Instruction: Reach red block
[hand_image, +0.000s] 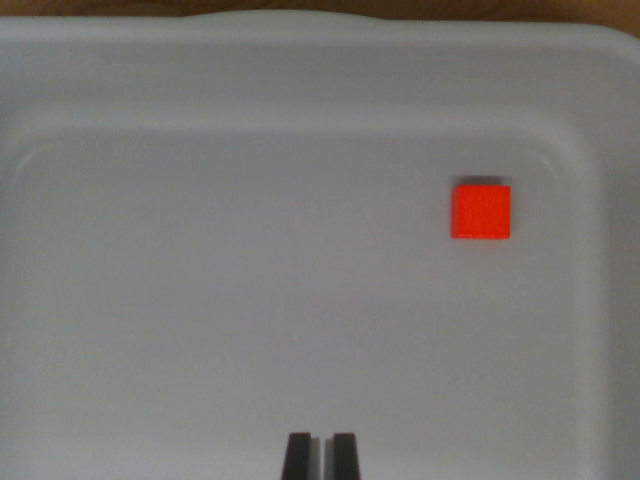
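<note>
At the bottom edge of the wrist view, the tool (321, 455) showed as two dark, flat-ended fingertips (298, 457) standing side by side with only a thin pale slit between them, clenched on nothing. Beneath and beyond them spread the smooth, matte floor of a pale grey tray (200, 300), plastic by its look, with softly rounded corners and a raised rim. The red block (481, 211), a small square with crisp edges and a bright orange-red top, lay flat on the tray floor toward the far corner at the wrist view's right, well apart from the tool. Past the far rim ran a thin strip of brown desk (300, 6).
</note>
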